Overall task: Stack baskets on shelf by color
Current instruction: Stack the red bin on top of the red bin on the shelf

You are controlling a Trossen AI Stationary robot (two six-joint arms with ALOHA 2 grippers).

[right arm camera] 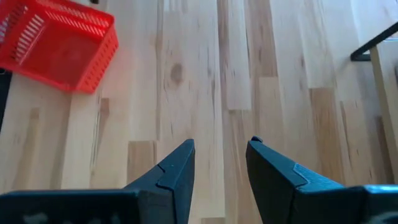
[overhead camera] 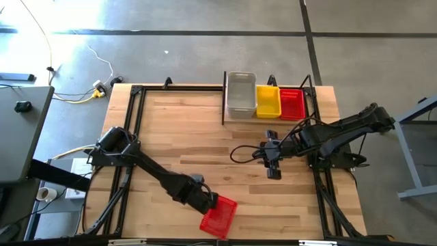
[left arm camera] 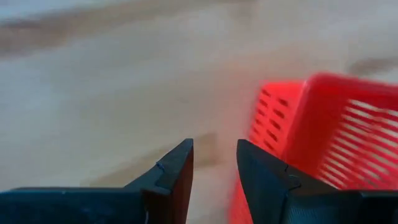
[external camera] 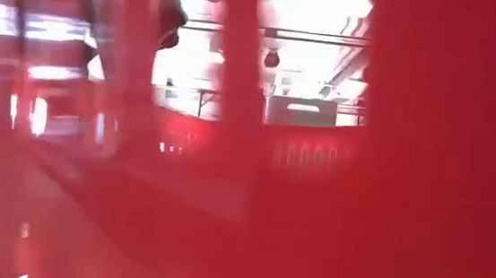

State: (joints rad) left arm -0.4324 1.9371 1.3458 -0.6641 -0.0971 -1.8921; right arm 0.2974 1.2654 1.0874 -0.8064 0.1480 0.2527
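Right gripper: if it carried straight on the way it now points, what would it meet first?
Probably nothing nearby. The right gripper, open over bare table, points toward the near edge. The loose red basket by the left gripper lies off to one side of that line, though depth is uncertain.

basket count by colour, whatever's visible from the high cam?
Clear: 1 visible, on the shelf
Yellow: 1 visible, on the shelf
Red: 2, one on the shelf, one at the front table edge by the left claw
Total: 4; stacked ones underneath can't be told.
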